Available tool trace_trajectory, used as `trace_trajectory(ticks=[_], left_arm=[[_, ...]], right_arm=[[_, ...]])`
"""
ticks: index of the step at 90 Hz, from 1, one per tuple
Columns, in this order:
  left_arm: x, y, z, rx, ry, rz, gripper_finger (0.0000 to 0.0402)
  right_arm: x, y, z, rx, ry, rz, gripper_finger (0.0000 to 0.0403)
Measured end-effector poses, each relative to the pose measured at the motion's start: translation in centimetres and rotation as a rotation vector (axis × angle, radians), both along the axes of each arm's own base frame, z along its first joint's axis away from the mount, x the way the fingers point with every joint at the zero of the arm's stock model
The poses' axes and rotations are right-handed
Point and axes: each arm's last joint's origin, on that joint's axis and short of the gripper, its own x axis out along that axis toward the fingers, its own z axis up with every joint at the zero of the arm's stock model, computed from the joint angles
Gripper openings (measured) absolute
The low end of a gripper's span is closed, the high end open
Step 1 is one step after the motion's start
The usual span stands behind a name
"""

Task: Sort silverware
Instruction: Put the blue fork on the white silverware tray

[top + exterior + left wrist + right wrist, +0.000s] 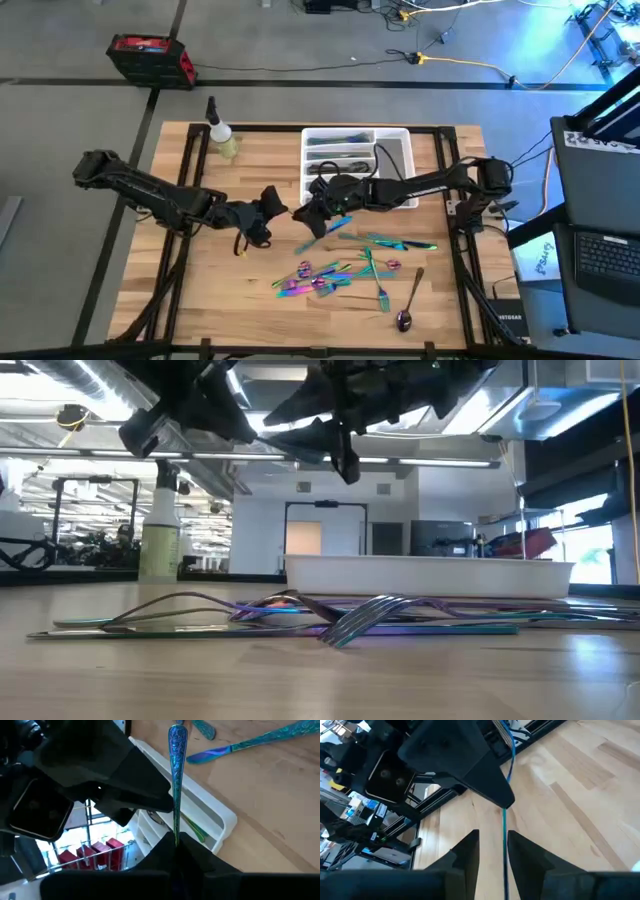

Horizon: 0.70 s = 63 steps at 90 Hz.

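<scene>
A slim teal iridescent piece of silverware (176,785) is held above the table, with my left gripper (176,845) shut on it. Its patterned handle end (178,735) sticks out free, and its other end is hidden between the fingers. My right gripper (492,855) is open. Its two fingers stand on either side of the same piece (505,835), seen edge-on. In the high view both grippers (285,212) (308,214) meet near the table's middle, in front of the white tray (408,140). More silverware (345,272) lies flat on the table. My left gripper pinches the piece between its two fingers, at the part nearest their tips (176,836). The piece runs along the fingers and sticks straight out past them. It is lifted clear of the table, over the tray's edge. The end inside the hold is hidden by the fingers.
The compartmented tray holds a few pieces at the far middle. A spray bottle (222,136) stands at the far left. A darker spoon (408,306) lies near the front right. The loose pile spreads over the near right half; bare wood (200,290) lies at the near left.
</scene>
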Motion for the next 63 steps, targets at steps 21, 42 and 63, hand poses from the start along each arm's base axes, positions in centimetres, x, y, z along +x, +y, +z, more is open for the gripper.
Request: trace_trajectory(ticks=[21,42,63], left_arm=[[0.04,0.17,0.01,-0.004,-0.003,0.009,0.0000],[0.10,0.27,0.07,-0.006,-0.011,0.015,0.0000],[0.10,0.27,0.07,-0.008,-0.012,0.016,0.0000]], right_arm=[[0.00,0.00,-0.33,-0.001,0.021,0.001,0.0071],[-0.16,-0.08,-0.73,-0.048,0.059,-0.009,0.0062],[-0.21,-0.08,-0.83,-0.080,0.065,0.006,0.0030]])
